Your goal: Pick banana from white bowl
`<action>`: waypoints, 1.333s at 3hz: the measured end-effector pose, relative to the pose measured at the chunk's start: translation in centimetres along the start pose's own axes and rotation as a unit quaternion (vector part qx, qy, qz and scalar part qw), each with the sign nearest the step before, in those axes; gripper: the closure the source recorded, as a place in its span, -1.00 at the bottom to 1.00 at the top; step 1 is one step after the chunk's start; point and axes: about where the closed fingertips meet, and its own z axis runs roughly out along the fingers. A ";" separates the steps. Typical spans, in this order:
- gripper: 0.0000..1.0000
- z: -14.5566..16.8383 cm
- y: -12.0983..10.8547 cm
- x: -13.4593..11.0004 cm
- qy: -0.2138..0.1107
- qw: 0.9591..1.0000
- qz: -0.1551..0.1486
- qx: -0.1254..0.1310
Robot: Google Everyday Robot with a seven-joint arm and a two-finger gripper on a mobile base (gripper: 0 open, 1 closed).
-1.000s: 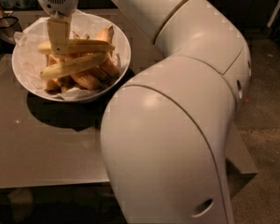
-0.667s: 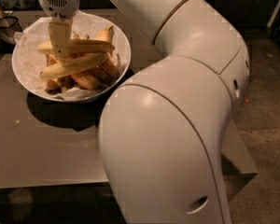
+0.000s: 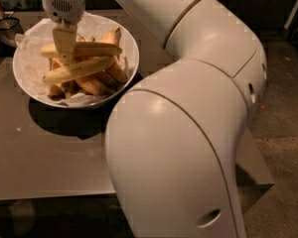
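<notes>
One gripper hangs at the banana inside the white bowl.

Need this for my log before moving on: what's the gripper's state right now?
Gripper: low over the white bowl, at the topmost banana; open or shut cannot be told.

The robot's bulky, glossy white arm is seen filling the centre and right of the view: a broad rounded link is raised from the lower edge, bent sharply at a smooth white elbow joint, and carried on by a slimmer link towards the upper left. There a round white wrist housing with a small vent grille is pointed straight down. Directly beneath it the pale cream gripper is held vertically, at the upper left of the view
</notes>
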 end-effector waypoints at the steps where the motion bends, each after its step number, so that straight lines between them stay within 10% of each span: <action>1: 0.52 0.0 0.0 0.0 0.000 1.000 0.000 0.000; 2: 0.96 0.0 0.0 0.0 0.000 1.000 0.000 0.000; 4: 1.00 -1.8 0.9 -0.1 -0.017 1.000 -0.004 0.023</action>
